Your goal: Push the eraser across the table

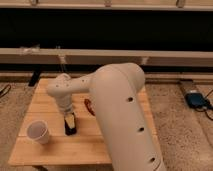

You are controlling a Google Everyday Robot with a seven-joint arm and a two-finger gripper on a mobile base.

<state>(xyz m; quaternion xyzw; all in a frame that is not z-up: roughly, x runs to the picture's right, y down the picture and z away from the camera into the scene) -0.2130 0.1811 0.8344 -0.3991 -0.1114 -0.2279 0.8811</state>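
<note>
The eraser (70, 129) is a small flat black block lying on the light wooden table (100, 145), just right of the white cup. My gripper (69, 119) hangs from the white wrist and reaches straight down onto the eraser's far end, touching it or just above it. The gripper covers the eraser's far part. My big white arm fills the middle and right of the view and hides the table's right side.
A white cup (39, 132) stands on the table near the front left, close to the eraser. A red oval object (89, 106) lies right of the gripper, partly behind my arm. A light beige rail runs behind the table.
</note>
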